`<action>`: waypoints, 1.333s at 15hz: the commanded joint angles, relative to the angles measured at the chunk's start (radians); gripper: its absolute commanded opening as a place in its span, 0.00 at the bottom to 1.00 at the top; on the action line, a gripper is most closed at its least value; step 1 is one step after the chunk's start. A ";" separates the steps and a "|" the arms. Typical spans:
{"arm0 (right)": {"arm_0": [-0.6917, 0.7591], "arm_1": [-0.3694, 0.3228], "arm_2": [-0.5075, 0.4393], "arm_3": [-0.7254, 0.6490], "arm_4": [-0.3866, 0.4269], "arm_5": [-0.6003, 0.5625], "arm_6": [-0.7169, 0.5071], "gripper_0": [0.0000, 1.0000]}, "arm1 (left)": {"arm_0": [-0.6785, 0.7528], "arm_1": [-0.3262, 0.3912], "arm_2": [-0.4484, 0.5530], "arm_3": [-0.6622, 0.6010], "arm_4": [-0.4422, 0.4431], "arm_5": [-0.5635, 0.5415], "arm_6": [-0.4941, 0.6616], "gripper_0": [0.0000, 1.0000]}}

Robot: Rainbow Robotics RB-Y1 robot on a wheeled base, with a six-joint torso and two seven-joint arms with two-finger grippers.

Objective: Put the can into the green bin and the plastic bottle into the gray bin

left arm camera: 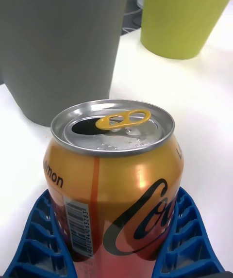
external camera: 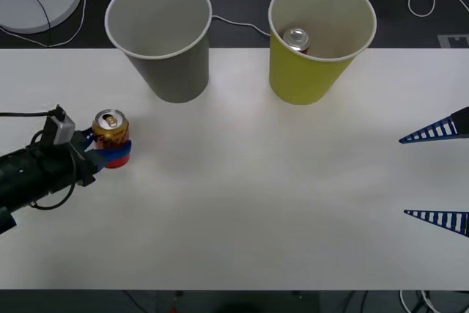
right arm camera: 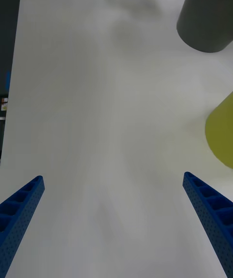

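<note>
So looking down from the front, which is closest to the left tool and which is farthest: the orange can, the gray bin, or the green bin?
1. The can: held between the left tool's fingers, at the table's left side.
2. The gray bin: farther back, left of centre.
3. The green bin: farthest, back and to the right, with another can inside.

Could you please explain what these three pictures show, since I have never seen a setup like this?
This is a two-armed robot at a white table. One picture looks down from above the arms; the other two come from cameras on each wrist. The left gripper, at the table's left, has its blue ribbed fingers closed around the can, which stands upright with its lid already opened. The right gripper waits open at the table's right edge, holding nothing. At the far side stand the gray bin and the green bin. Another can already lies inside the green bin. The held can is meant to go there too.
</note>
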 commanded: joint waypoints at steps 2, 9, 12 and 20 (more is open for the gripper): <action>0.000 0.000 0.000 0.000 0.000 0.000 0.000 1.00 | 0.000 0.142 0.030 -0.073 -0.009 -0.147 0.139 0.00; 0.000 0.000 0.000 0.000 0.000 0.000 0.000 1.00 | -0.055 0.309 0.096 -0.208 -0.105 -0.365 0.357 0.00; 0.000 0.000 0.000 0.000 0.000 0.000 0.000 1.00 | -0.121 0.386 0.096 -0.224 -0.131 -0.455 0.438 0.00; 0.000 0.000 0.000 0.000 0.000 0.000 0.000 1.00 | -0.340 0.524 0.094 -0.295 -0.183 -0.656 0.647 0.00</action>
